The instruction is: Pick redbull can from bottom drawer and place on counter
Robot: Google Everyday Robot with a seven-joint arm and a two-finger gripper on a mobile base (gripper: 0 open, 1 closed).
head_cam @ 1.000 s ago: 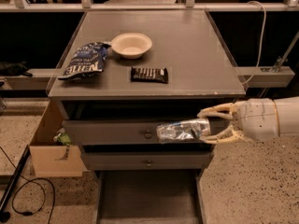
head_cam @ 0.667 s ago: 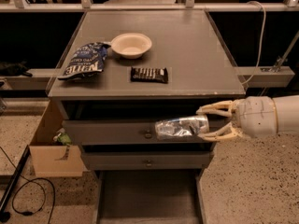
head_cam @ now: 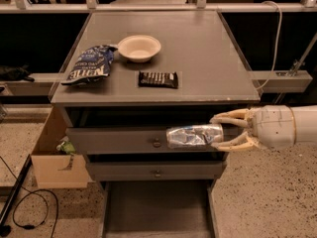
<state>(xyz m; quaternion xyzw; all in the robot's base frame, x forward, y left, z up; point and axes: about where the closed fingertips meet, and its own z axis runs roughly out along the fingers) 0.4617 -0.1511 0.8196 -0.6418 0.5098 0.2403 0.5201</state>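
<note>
Bottom drawer [head_cam: 156, 207]: pulled out, floor bare, no can inside. Above it, approx. level w/ the top knobbed drawer front, the gripper [head_cam: 216, 132] comes in from the right. Its fingers are closed narrow around the right end of the redbull can [head_cam: 194, 136], one above and one below. Can held horizontal, clear of the cabinet face, likely so it can rise past the bench edge. Bench [head_cam: 208, 58] beyond: candy bar [head_cam: 158, 79] nearest, then chip bag [head_cam: 89, 66], then bowl [head_cam: 139, 47]. Right half bare, prob. best drop spot.
</note>
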